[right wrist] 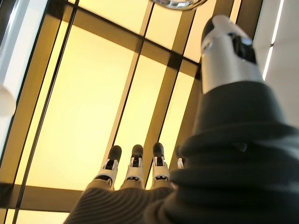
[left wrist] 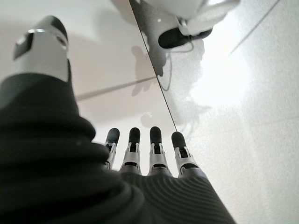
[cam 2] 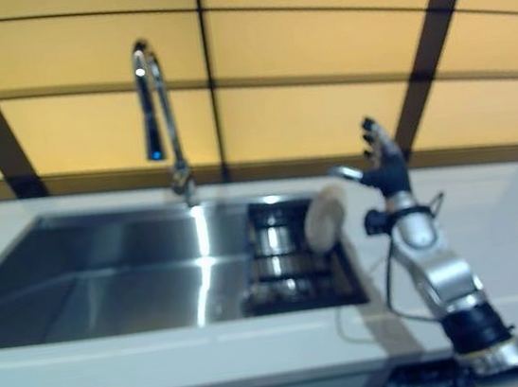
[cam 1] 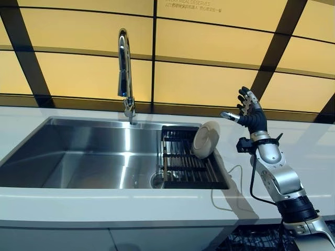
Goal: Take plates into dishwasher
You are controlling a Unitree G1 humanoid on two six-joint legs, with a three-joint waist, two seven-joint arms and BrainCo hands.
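While the right hand (cam 1: 250,112) is raised above the counter (cam 1: 293,141) with fingers straight and spread, holding nothing, we judge the plate (cam 1: 205,139) already let go. The plate stands on edge in the dark rack (cam 1: 183,162) at the right end of the sink (cam 1: 78,157), just beside the hand. We should leave the plate in the rack and draw the open hand away. The left hand (left wrist: 140,154) hangs idle, fingers straight, empty.
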